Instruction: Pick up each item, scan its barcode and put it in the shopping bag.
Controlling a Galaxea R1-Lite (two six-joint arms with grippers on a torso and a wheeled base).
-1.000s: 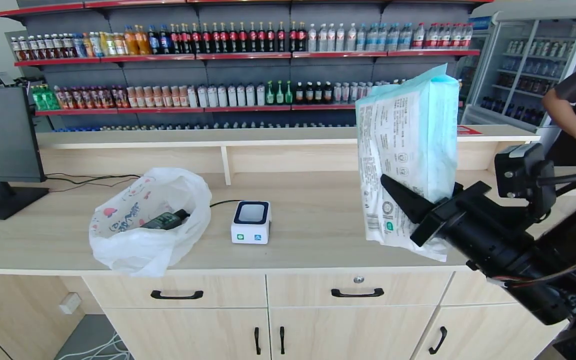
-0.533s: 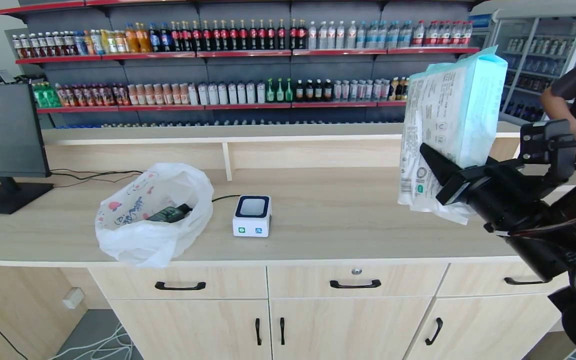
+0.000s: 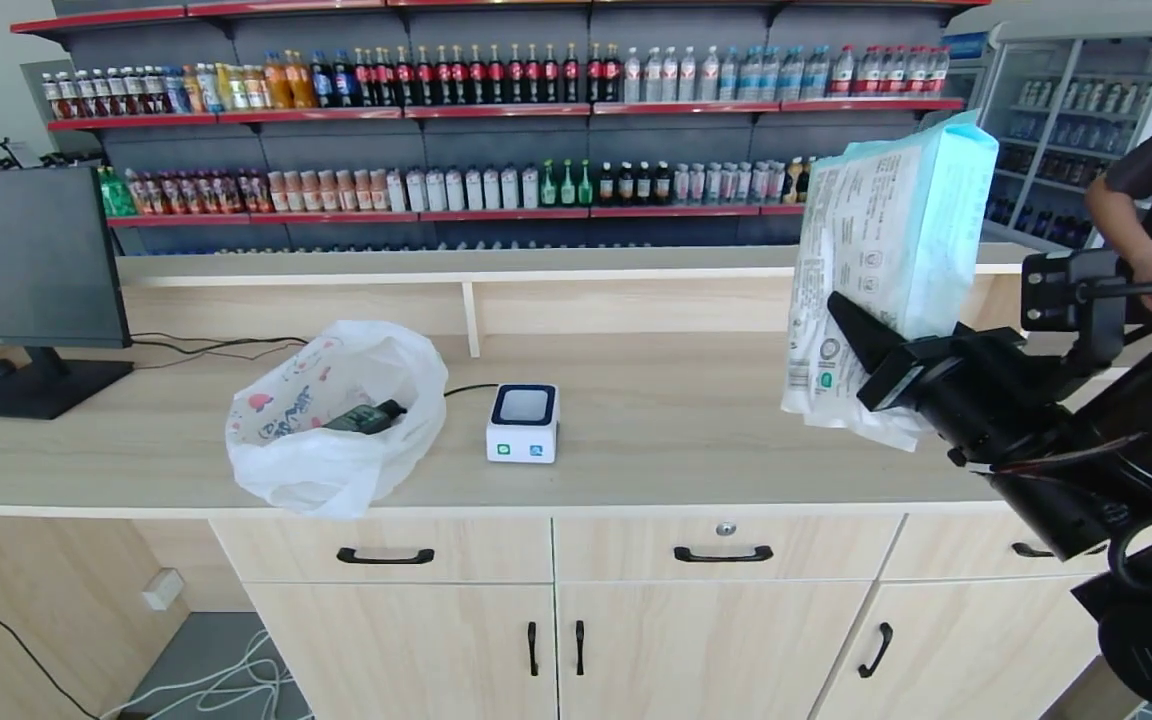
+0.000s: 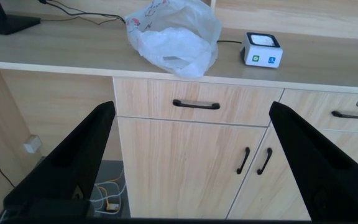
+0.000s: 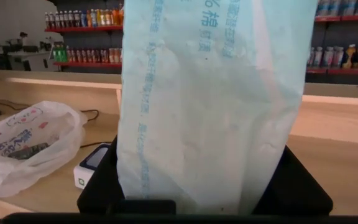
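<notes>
We see a wooden counter (image 3: 686, 420) carrying a white bag (image 3: 336, 470), a scanner (image 3: 522, 424) just beside it, and a monitor (image 3: 26, 255) at the left end, with cables (image 3: 206, 347) behind the bag.

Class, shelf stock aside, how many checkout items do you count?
2: dark item in the shopping bag; pale-blue pack in the right gripper. Bag may hide more.

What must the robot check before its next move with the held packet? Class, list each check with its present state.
1. Right claw gripping the packet: ok.
2. Packet lifted clear of the counter: ok.
3. Packet over the scanner: not ok, it hangs off to the scanner's right.
4. Barcode turned toward the scanner: cannot tell.
5. Shopping bag mouth open: ok.
6. Left claw out of the path: ok, open, low before the drawers.
</notes>
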